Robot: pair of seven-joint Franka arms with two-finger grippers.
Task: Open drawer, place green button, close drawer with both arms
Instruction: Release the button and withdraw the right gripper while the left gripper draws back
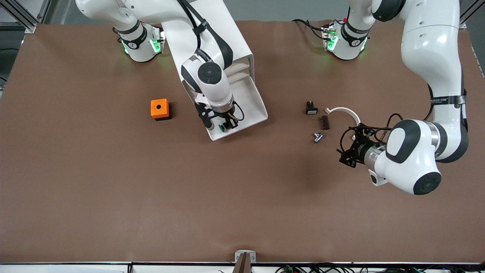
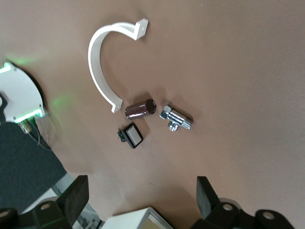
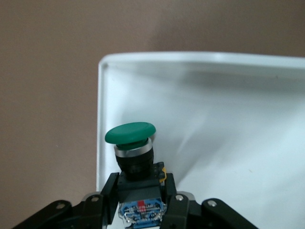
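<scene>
The right arm (image 1: 206,72) reaches down from its base, wrist pointing downward, its gripper (image 1: 221,125) low with the fingers (image 3: 110,191) closed on something held between them. The left arm (image 1: 432,68) bends at the elbow and turns back inward, its wrist slanting steeply down. The left gripper (image 1: 350,148) hangs above the table, its fingers (image 2: 76,195) spread wide apart.

Right gripper (image 1: 224,126) holds the button (image 1: 223,128) over the open drawer (image 1: 248,102).

The drawer (image 1: 253,101) floor lies mostly bare beside the right end effector (image 1: 223,127) gripping the button (image 1: 222,128). Near the drawer's cabinet (image 1: 223,49), an orange box (image 1: 159,109) stands.
</scene>
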